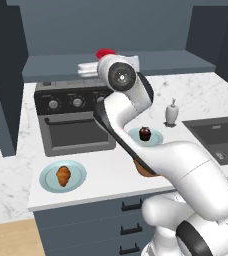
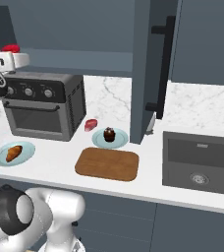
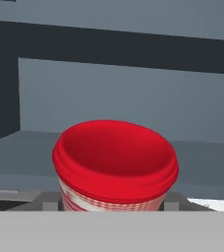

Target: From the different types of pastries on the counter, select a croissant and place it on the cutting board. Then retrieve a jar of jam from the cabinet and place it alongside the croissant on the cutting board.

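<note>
The jar of jam point(image 3: 115, 165), with a red lid and a checked pale band, sits between my fingertips point(image 3: 47, 203). My gripper point(image 3: 113, 205) is shut on it at the level of the cabinet shelf point(image 1: 61, 64). From the base views the jar's red lid point(image 1: 105, 52) point(image 2: 11, 48) shows just above the white hand. The croissant point(image 1: 63, 176) point(image 2: 14, 153) lies on a light blue plate at the counter's front left. The brown cutting board point(image 2: 107, 164) lies bare on the counter point(image 2: 60, 167); in the left base view my arm hides most of it.
A dark toaster oven point(image 1: 73, 117) stands under the shelf. The chocolate cupcake point(image 1: 145, 133) point(image 2: 109, 134) sits on a second blue plate. A white soap dispenser point(image 1: 171, 113) and a sink point(image 2: 202, 160) are to the right. An open cabinet door point(image 2: 151, 64) hangs above the counter.
</note>
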